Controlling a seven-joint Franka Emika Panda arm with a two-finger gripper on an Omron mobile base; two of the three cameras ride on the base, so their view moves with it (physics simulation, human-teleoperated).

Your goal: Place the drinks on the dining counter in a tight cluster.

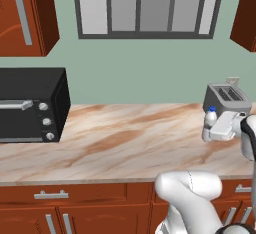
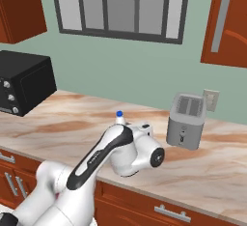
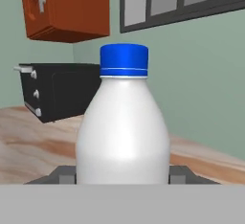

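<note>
**Tool gripping the small white bottle over the oven-and-toaster counter**

Tool [image 3: 122, 177] clamping the white bottle [image 3: 122, 132] low on its body, one dark pad [image 3: 64, 174] pressed on each flank, jaws roughly half spread to fit its width. Holding the bottle upright, blue cap [image 3: 124, 59] standing above the tool. Whether lifting it clear of the stone or just resting it there: cannot tell from these angles.

Seen from the left base camera, carrying the white bottle [image 1: 210, 122] just in front of the toaster [image 1: 226, 98], with the black oven [image 1: 31, 105] well off to the far side of the counter [image 1: 110, 138]. From the right base camera, showing the blue cap [image 2: 119, 114] peeking up behind the forearm, the toaster [image 2: 187, 120] standing near beyond the tool.

Judging progress as early: one drink in hand, yet working at the marbled counter with the oven and toaster, not the one with the sink. Likely remaining: driving to the dining counter, setting this bottle down, then fetching the olive-yellow and dark wine bottles and nestling all three close together. No cluster started as far as these views tell.
</note>
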